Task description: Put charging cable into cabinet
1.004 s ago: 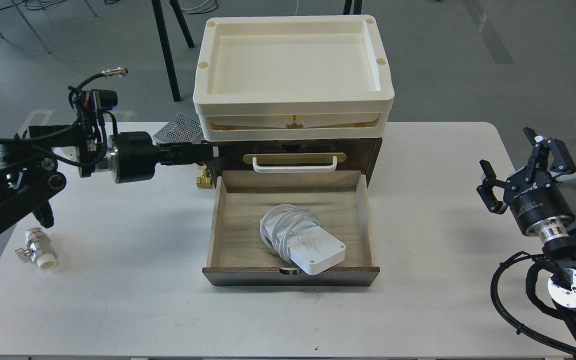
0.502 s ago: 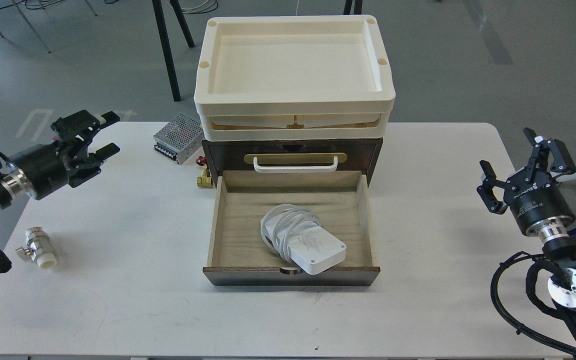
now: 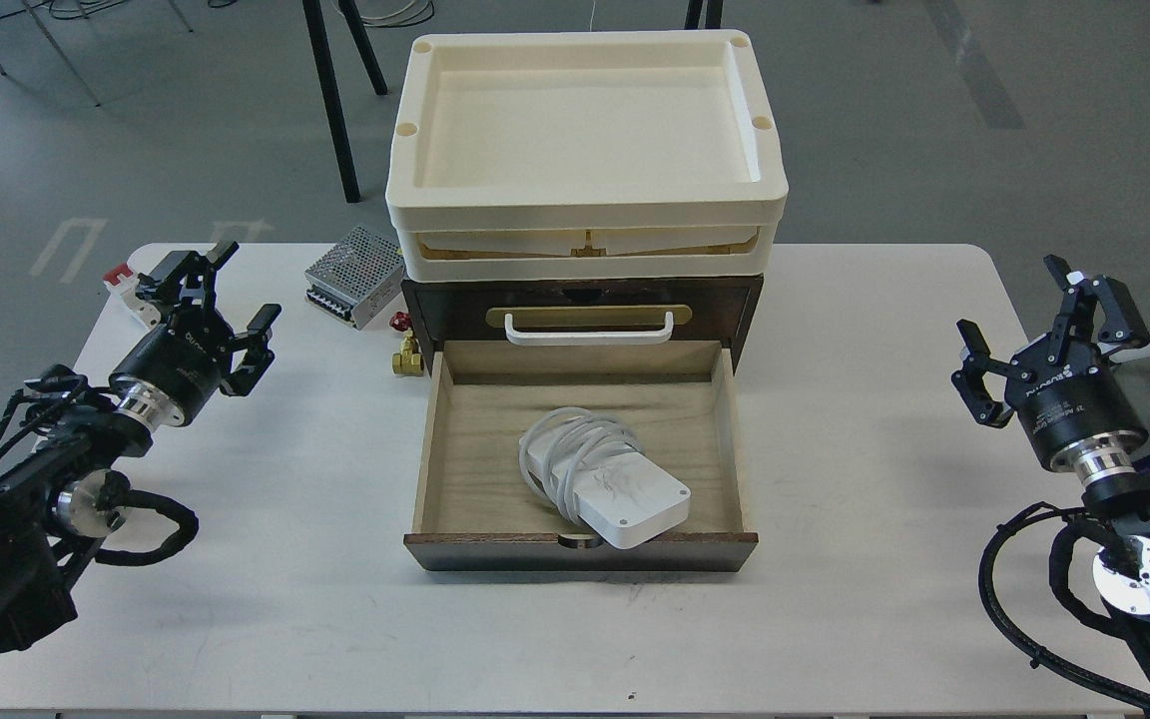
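Note:
The charging cable [image 3: 603,484], a flat white adapter with a coiled white cord, lies inside the pulled-out pale wood drawer [image 3: 432,439] of the dark brown cabinet [image 3: 745,295]; one adapter corner rests over the drawer's front edge. The upper drawer is shut and has a white handle [image 3: 589,330]. Cream trays [image 3: 585,140] are stacked on top. My left gripper [image 3: 211,300] is open and empty over the table's left side, well left of the cabinet. My right gripper [image 3: 1034,320] is open and empty at the table's right edge.
A perforated metal power-supply box [image 3: 355,272] sits left of the cabinet at the back. A small brass fitting with a red knob [image 3: 405,350] stands by the cabinet's left side. A white and red part [image 3: 126,285] lies at the back left. The white table [image 3: 335,619] carries everything.
My left arm has drawn back from beside the cabinet's upper left to the table's left side. A small white valve on the left is now hidden behind it. The right arm has not moved.

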Robot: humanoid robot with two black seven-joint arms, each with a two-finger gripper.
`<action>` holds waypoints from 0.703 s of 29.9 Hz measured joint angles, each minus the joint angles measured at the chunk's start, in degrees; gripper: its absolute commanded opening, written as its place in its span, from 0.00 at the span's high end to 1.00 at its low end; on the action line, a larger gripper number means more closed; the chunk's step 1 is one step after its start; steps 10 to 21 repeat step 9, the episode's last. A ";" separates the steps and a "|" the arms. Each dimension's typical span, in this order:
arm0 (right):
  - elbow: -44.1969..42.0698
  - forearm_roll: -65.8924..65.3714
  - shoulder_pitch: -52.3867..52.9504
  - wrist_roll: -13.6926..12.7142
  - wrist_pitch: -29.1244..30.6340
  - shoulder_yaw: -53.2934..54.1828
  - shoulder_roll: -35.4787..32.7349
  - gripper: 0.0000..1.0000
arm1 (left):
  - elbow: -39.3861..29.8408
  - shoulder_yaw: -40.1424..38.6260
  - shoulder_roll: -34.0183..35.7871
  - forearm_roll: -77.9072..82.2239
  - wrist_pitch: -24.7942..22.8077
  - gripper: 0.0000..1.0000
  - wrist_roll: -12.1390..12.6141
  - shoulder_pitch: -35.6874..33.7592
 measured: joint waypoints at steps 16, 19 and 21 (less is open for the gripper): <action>0.00 0.00 0.00 0.00 0.00 0.04 0.00 0.01 | 0.15 -0.43 0.55 -0.17 0.00 0.14 0.00 0.08; 0.00 0.00 0.00 0.00 0.00 0.04 0.00 0.01 | 0.15 -0.43 0.55 -0.17 0.00 0.14 0.00 0.08; 0.00 0.00 0.00 0.00 0.00 0.04 0.00 0.01 | 0.15 -0.43 0.55 -0.17 0.00 0.14 0.00 0.08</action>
